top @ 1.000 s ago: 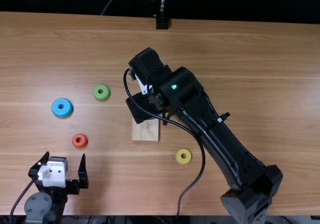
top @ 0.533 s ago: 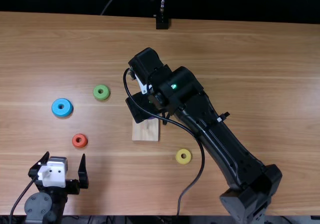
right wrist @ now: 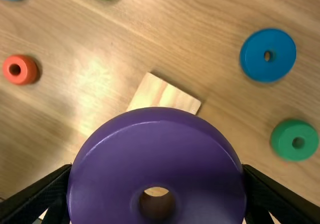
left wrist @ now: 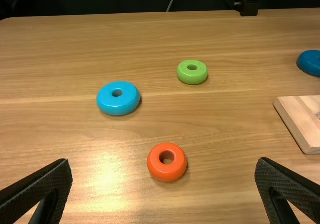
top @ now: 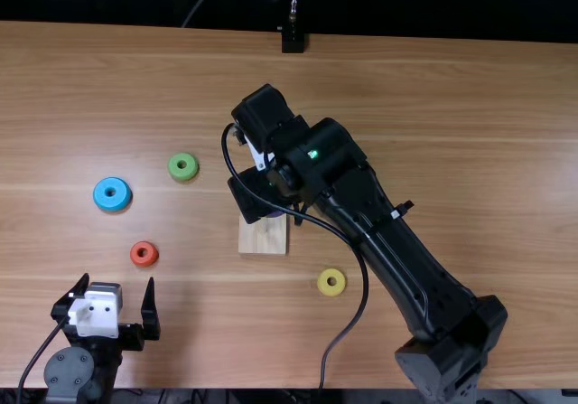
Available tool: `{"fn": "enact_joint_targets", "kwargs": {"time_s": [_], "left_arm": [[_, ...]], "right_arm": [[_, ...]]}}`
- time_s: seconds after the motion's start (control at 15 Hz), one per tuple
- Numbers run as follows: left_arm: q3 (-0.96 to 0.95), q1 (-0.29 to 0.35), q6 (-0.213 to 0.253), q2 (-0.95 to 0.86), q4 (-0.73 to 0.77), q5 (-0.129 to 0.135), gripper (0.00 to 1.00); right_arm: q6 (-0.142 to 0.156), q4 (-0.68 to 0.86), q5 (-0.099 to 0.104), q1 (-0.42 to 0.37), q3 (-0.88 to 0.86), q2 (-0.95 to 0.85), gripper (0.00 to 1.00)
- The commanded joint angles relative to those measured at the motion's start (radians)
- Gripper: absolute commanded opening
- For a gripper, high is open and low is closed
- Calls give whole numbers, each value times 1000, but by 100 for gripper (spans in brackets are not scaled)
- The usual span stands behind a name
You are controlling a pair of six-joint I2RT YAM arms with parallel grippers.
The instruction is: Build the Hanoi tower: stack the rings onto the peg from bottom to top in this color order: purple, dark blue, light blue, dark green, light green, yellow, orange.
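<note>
Light-brown wooden table [top: 442, 106] runs back to a black backdrop [top: 433, 2], w/ a small black stand [top: 292, 38] at the far edge. On it we have the job's main thing, the purple ring [right wrist: 157, 159], up close in the R gripper [top: 258, 187]: one finger pressed to each side, hole showing btwn them. It's over the wooden base [top: 263, 236], hiding part of that; top view gives us just a purple sliver under the R arm [top: 388, 232]. Peg's hidden, so we can't tell if the hole lines up w/ it, nor how high the ring sits.

Working outward: dark blue ring [right wrist: 267, 56] lies flat near the base, on the far side as we see it from the L wrist, & dark green ring [right wrist: 295, 140] is near the dark blue one, not touching. Yellow ring [top: 331, 283] is off the base's near R corner. To the base's L we've got orange ring [top: 144, 254] about level w/ its near end, light green ring [top: 182, 166] farther back, & light blue ring [top: 112, 193] farther L; all flat on the wood & apart from each other.

L gripper [top: 118, 282] is down by the table's near L corner, fingers spread wide & empty, nearest to the orange ring but clear of it.
</note>
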Motion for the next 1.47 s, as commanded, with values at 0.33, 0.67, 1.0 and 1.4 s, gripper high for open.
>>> {"fn": "enact_joint_targets", "kwargs": {"time_s": [0.33, 0.67, 1.0, 1.4], "left_arm": [[-114, -10, 2, -12, -45, -5, 100], [-114, -10, 2, -12, -45, -5, 100], [-114, -8, 2, -12, -45, -5, 100], [-114, -8, 2, -12, -45, -5, 100]], "right_arm": [[9, 0, -2, 30, 47, 15, 0], [7, -2, -2, 44, 54, 15, 0], [7, -2, -2, 42, 43, 33, 0], [7, -2, -2, 41, 40, 66, 0]]}}
